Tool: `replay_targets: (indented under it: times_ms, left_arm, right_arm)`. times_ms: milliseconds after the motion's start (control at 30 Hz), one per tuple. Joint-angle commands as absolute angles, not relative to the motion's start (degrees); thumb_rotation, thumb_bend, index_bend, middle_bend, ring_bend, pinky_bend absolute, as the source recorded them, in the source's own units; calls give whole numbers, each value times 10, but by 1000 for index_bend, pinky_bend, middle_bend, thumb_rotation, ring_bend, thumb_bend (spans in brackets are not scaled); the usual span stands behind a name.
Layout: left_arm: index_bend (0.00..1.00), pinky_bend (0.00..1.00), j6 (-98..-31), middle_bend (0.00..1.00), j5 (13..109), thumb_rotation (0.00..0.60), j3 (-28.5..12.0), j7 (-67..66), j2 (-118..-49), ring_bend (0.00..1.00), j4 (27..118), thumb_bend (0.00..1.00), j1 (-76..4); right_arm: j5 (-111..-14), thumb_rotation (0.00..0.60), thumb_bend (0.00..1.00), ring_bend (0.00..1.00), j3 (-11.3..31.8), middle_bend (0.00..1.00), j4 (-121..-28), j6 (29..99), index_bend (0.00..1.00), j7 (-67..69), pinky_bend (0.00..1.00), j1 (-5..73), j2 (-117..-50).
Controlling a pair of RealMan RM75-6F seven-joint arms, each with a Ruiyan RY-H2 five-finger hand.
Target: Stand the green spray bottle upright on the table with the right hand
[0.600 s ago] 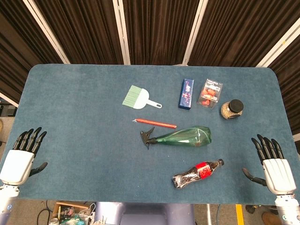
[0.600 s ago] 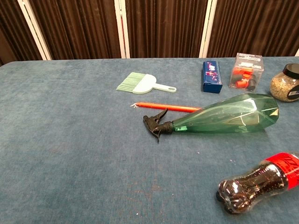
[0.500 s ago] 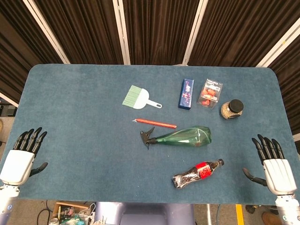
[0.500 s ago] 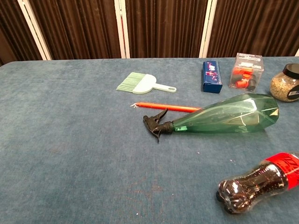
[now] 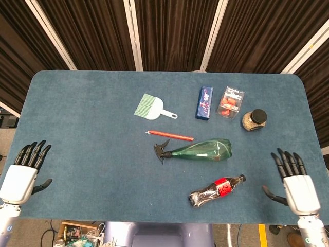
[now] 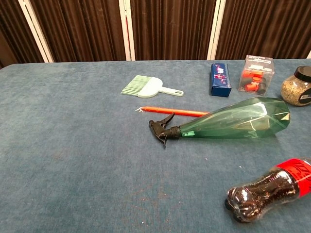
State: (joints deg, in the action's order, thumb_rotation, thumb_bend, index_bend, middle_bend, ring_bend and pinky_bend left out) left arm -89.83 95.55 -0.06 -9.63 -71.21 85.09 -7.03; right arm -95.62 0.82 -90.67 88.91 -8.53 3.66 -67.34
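The green spray bottle (image 5: 201, 150) (image 6: 232, 124) is seen lying on its side mid-table, black trigger head toward 9 o'clock, base toward 3 o'clock.

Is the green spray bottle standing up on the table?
No, the green spray bottle is lying on its side on the table, with its black nozzle pointing left.
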Motion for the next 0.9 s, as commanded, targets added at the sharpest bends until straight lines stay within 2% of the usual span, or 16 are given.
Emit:
replay_targets:
  times_ms: [33,267,467,600,900]
  left_arm:
    - [0,100,-893,0,953,600,-1,-97,-712,0,851,26,-72]
    - [0,100,-882,0,948,600,-3,-104,-715,0,848,25,-77]
    - [0,100,-894,0,947,600,-8,-103,-714,0,850,25,-74]
    - [0,100,-892,0,941,600,-9,-99,-711,0,850,25,-74]
    - [0,100,-880,0,921,600,-17,-92,-704,0,855,24,-76]
  right_arm:
    - [-978,600,300,0,1,0,-900,883,6,-121,0,44,-694]
    - [-987,600,327,0,9,0,-942,815,79,-256,0,82,-722]
    - [-931,600,331,0,39,0,-988,727,116,-383,0,125,-758]
    - [-896,600,368,0,55,0,-998,688,119,-446,0,150,-786]
    - [-849,600,382,0,77,0,-1014,656,118,-567,0,188,-848]
